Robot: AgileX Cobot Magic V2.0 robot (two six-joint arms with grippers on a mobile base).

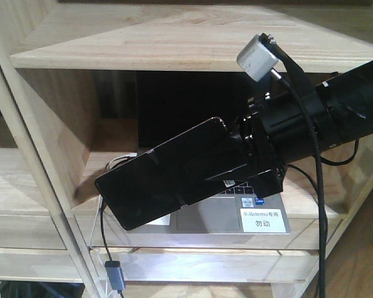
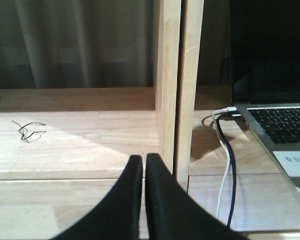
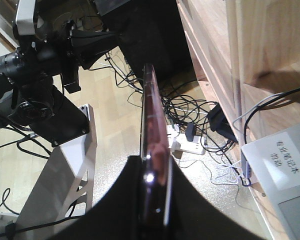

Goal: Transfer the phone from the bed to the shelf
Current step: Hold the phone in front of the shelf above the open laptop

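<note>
In the front view, one phone, a large flat black glossy slab with a faint seam across its middle, hung tilted in the air before the pale-wood shelf. The right gripper pinched it at its right end, above one grey laptop lying open in the compartment. A white label with printed characters sat on the laptop, and a dark cable dropped over the shelf's front edge.

In the left wrist view, the left gripper had both black fingers pressed together on nothing, facing an upright divider. Two cables, one white and one dark, ran from the laptop's corner.

In the right wrist view, the phone appeared edge-on, its rose-gold rim showing, clamped between the right gripper's two fingers above a floor strewn with cables.
</note>
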